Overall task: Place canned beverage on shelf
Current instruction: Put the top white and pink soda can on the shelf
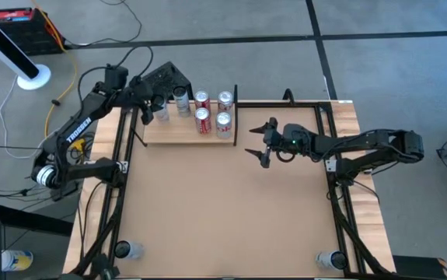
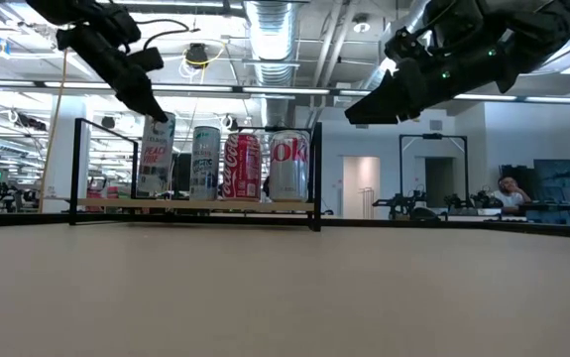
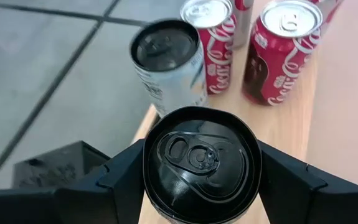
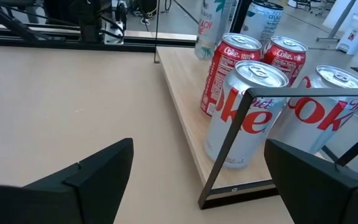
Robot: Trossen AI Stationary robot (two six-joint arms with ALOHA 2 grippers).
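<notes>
From my remote station I saw the tan surface point(image 1: 223, 202) carrying the pale wood shelf point(image 1: 178, 134) at its far left edge, with two red cola cans point(image 1: 201, 110) and two silver diet cans point(image 1: 224, 113) standing on it beside a pale can point(image 1: 182, 101) with a dark top. My left hand point(image 1: 159, 106) was clamped on a black-topped canned beverage point(image 3: 201, 163) at the shelf's left end, the can upright and just beside the pale one. My right hand point(image 1: 260, 145) hung above the bare surface near the shelf's black end piece point(image 1: 235, 113), its fingers point(image 4: 82, 180) spread apart.
</notes>
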